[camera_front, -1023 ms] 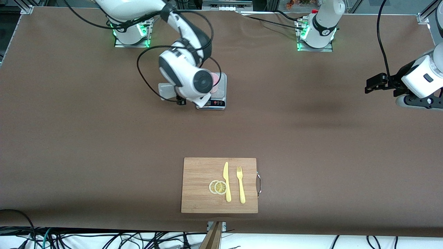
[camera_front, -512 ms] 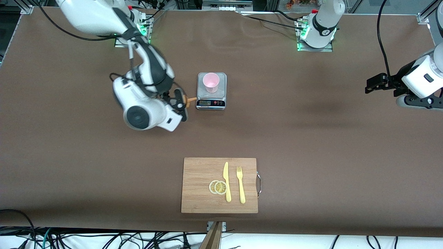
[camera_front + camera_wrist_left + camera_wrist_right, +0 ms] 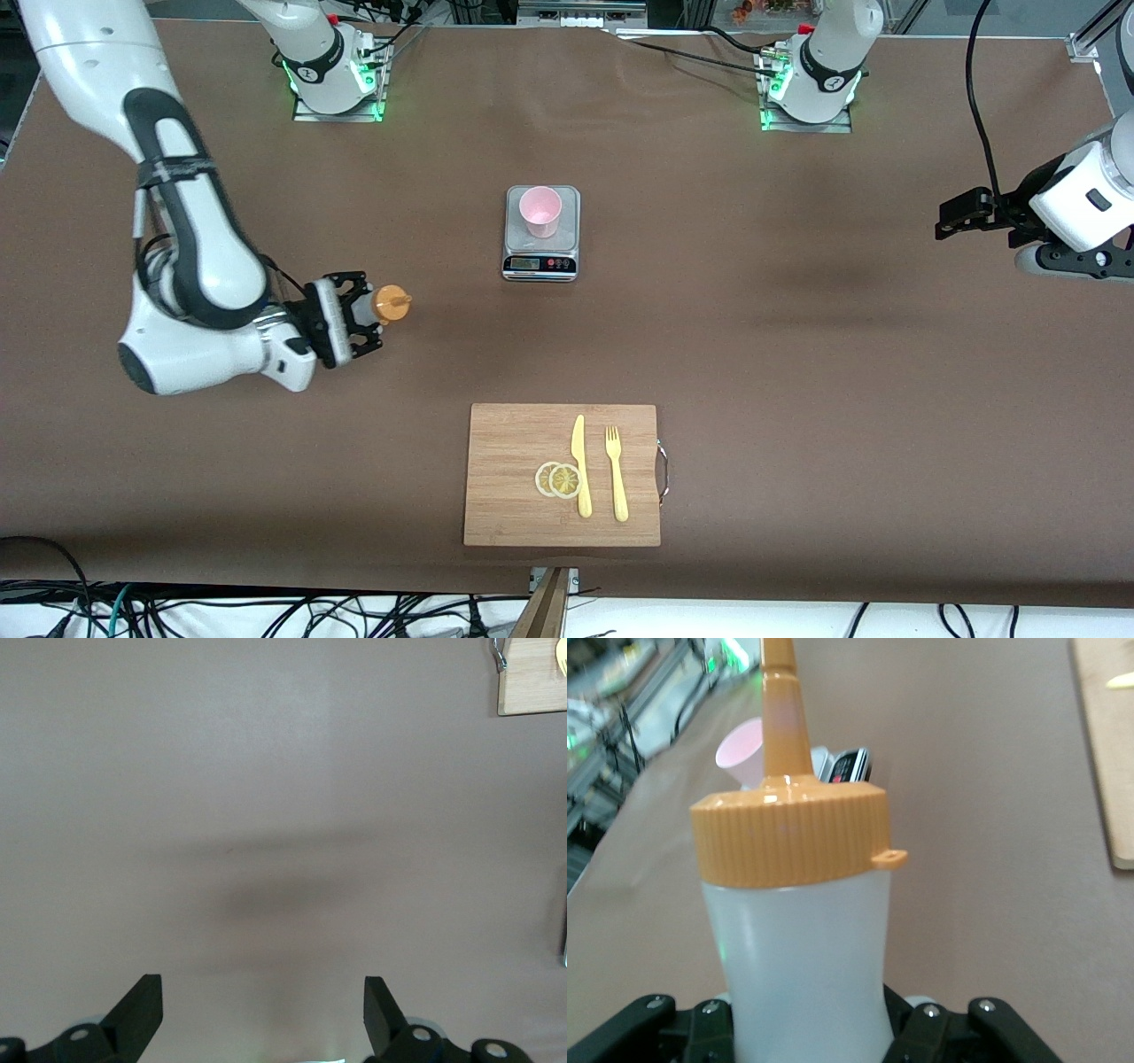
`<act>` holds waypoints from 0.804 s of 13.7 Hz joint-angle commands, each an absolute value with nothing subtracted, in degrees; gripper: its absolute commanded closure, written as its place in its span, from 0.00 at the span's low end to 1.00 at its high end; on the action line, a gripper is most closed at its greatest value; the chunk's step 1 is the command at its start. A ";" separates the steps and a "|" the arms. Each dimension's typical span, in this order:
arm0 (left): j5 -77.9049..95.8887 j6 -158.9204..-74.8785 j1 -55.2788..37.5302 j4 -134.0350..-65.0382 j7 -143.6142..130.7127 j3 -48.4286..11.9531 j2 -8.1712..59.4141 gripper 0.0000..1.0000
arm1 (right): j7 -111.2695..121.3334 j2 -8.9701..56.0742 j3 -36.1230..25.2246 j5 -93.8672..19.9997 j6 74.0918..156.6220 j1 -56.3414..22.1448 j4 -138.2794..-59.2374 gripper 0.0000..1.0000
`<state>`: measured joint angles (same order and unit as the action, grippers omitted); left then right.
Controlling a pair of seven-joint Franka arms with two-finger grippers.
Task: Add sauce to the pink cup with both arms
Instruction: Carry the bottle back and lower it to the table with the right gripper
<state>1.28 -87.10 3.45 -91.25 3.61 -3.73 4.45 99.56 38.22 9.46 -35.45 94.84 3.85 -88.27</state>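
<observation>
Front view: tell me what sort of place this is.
Probably a robotics lab bench staged as a kitchen task. The arms' bases bolt to a brown table; the pink cup sits on a scale; the right gripper holds the sauce.

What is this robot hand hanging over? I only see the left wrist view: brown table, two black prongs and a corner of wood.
Observer: That left gripper waits open over bare table at the left arm's end. The wood corner is a cutting board carrying a yellow knife, a fork and lemon slices.
Operator: Where is the other hand?
Observer: The right gripper is shut on the sauce, an orange-capped squeeze bottle.
Operator: And the cup?
Observer: The pink cup stands upright on a grey scale, farther from the front camera than the board.
</observation>
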 commanded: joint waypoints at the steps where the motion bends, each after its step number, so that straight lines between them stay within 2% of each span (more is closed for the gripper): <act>1: -0.09 -86.40 3.78 -89.74 4.66 -4.22 5.27 0.00 | 108.24 39.02 6.52 -45.06 91.86 5.88 -91.66 1.00; 4: -0.09 -86.40 3.69 -89.74 4.66 -4.22 5.19 0.00 | 117.57 42.18 1.95 -52.19 85.80 7.29 -92.72 1.00; 11: -0.09 -86.40 3.69 -89.74 4.66 -4.31 5.27 0.00 | 137.62 49.39 -3.16 -59.50 76.73 9.93 -93.87 1.00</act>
<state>1.28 -87.10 3.45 -91.25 3.61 -3.82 4.46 133.78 48.30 -2.30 -57.11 79.23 9.70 -93.84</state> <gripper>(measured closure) 0.000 0.700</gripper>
